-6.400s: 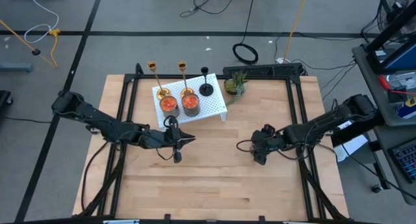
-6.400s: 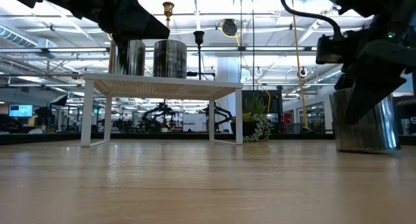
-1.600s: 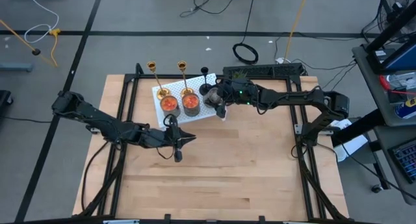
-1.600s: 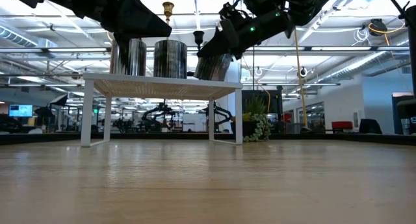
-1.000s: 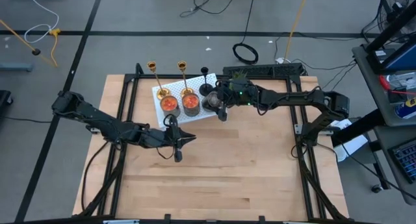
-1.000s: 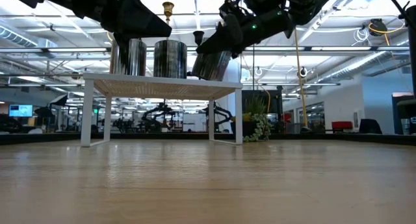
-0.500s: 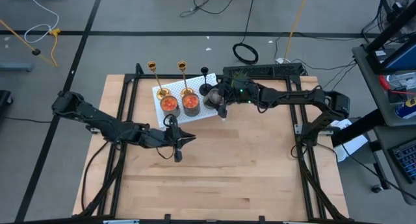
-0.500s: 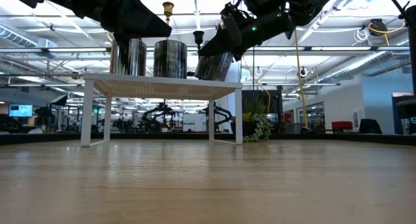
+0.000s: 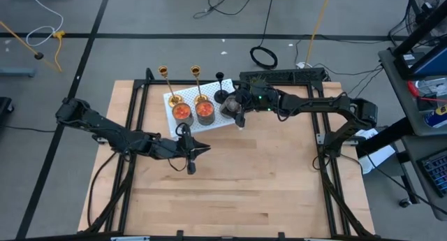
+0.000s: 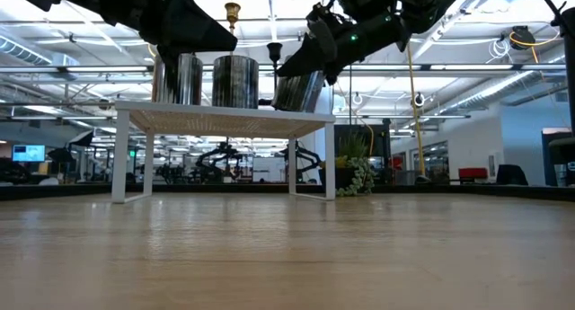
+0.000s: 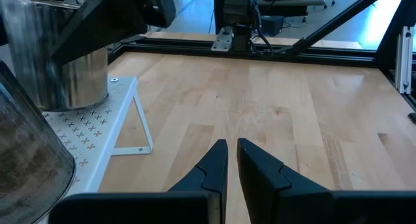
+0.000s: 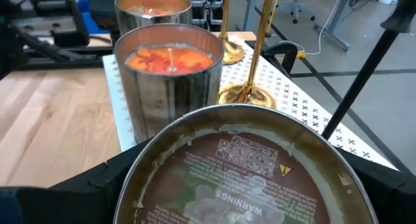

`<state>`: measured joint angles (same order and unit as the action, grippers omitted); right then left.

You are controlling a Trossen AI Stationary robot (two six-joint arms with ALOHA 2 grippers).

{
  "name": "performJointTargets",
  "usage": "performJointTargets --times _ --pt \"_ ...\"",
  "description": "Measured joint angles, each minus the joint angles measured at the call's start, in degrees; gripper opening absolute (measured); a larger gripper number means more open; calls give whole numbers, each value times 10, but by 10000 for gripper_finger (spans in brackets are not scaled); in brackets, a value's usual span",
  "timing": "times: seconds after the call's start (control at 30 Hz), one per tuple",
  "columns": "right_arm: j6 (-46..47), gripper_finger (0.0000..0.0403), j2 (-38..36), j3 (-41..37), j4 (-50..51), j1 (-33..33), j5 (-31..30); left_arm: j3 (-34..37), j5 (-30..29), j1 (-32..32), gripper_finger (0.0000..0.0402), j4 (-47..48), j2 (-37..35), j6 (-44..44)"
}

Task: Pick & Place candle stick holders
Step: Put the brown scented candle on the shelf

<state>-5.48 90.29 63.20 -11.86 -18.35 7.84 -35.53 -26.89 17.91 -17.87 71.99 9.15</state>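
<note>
Silver tin: the right gripper (image 9: 234,108) has its fingers spread wide around a metal candle tin (image 10: 297,91), held tilted over the near right end of the white perforated stand (image 9: 234,122); in the right wrist view the tin's underside and warning label fill the foreground (image 12: 237,175).
On the stand: two more tins with orange wax (image 9: 181,112) (image 9: 204,110) sit side by side, wicks showing in the right wrist view.
Gold holders: two gold candle stick holders (image 9: 167,84) (image 9: 198,84) stand upright at the far edge of the stand, their flared bases resting on it, just behind the orange tins.
Black holder: the shorter black candle stick holder (image 9: 221,88) stands upright at the far right of the row, close behind the right gripper; whether its base sits on the stand or just off its edge is hard to tell.
Left gripper: (image 11: 231,165) fingers nearly together and gripping nothing, hovering over bare wood just in front of the stand, waiting.
Table: light wooden top (image 9: 230,185), open in the middle.
Progress: by my reading, nobody has a grip on any holder yet; all three look untouched at the back.
What's left: the tin looks about to be set down beside its two mates, and then the holders themselves remain to be picked and placed.
</note>
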Motion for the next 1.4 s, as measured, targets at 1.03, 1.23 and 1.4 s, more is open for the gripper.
performJointTargets --times 1.03,1.23,1.4 --pt "-42 356 -9 -1 10 0 59 0 0 0 40 0 0 0" --pt "-52 357 -9 -1 4 0 59 0 0 0 40 0 0 1" --pt "-69 357 -9 0 -22 0 59 0 0 0 40 0 0 0"
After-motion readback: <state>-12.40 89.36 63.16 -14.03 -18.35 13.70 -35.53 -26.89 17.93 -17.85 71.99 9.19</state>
